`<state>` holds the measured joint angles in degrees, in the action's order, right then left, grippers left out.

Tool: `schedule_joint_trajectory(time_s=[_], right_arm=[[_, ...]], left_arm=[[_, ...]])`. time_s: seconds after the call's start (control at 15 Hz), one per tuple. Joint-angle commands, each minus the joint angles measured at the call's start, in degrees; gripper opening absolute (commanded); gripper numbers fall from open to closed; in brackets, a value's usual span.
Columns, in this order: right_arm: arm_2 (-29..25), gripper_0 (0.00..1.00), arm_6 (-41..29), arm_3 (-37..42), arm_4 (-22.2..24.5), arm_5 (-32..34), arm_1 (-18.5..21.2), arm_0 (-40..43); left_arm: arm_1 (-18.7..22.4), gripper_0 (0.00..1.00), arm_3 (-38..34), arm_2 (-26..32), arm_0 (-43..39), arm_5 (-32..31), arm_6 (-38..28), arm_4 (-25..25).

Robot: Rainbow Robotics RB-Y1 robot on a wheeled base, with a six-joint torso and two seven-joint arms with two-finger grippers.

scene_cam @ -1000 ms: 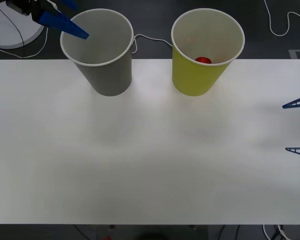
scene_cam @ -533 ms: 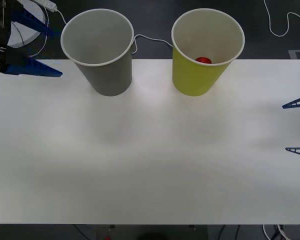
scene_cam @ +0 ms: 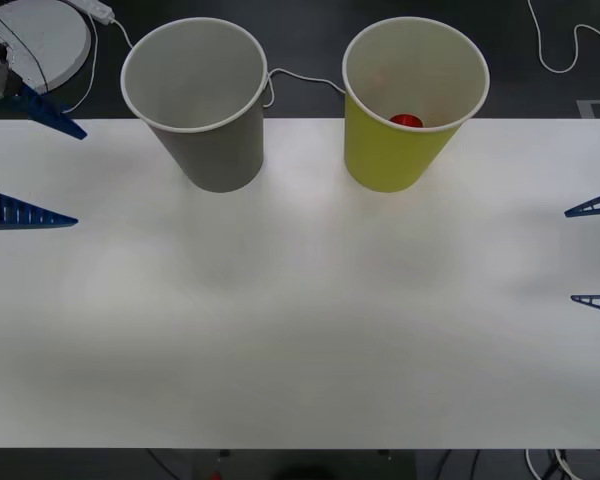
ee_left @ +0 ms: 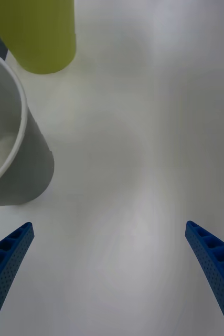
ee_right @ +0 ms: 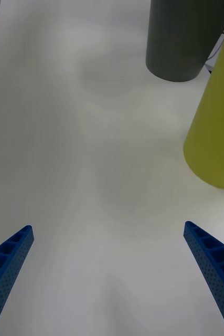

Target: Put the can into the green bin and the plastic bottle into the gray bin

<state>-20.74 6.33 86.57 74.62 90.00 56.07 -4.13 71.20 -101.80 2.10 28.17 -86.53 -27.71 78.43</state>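
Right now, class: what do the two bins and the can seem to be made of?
Gray bin and green bin: probably coated paper or thin plastic, with matte walls, white rolled rims and pale insides. Can: likely painted metal with a glossy red finish, but little of it shows.

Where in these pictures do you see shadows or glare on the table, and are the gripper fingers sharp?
Front view: soft, faint shadows lie on the table in front of the gray bin and the green bin; no hard glare. Right wrist view: the white surface looks washed out, with dim grayish patches; the blue fingers are sharp. Left wrist view: pale uneven sheen, fingers sharp too.
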Motion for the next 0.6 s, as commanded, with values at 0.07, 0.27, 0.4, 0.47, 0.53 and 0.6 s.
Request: schedule_joint_trajectory(time_s=[0.07, 0.27, 0.4, 0.47, 0.53, 0.6], right_arm=[[0.0, 1.00, 0.0, 0.0, 0.0, 0.0, 0.0, 0.0], [0.0, 1.00, 0.0, 0.0, 0.0, 0.0, 0.0, 0.0], [0.0, 1.00, 0.0, 0.0, 0.0, 0.0, 0.0, 0.0], [0.0, 1.00, 0.0, 0.0, 0.0, 0.0, 0.0, 0.0], [0.0, 1.00, 0.0, 0.0, 0.0, 0.0, 0.0, 0.0], [0.0, 1.00, 0.0, 0.0, 0.0, 0.0, 0.0, 0.0]], left_arm=[[-0.8, 1.00, 0.0, 3.3, -5.2, -0.1, 6.1, -0.4], [-3.7, 1.00, 0.3, 7.5, -11.6, -0.2, 12.9, -0.1], [-5.0, 1.00, 0.3, 9.0, -15.0, -0.1, 17.4, 0.4], [-5.5, 1.00, 0.3, 9.6, -16.3, -0.1, 19.2, 0.4], [-6.1, 1.00, 0.3, 10.3, -17.9, -0.2, 21.0, 0.4], [-6.4, 1.00, 0.3, 10.7, -18.8, -0.2, 22.1, 0.5]])
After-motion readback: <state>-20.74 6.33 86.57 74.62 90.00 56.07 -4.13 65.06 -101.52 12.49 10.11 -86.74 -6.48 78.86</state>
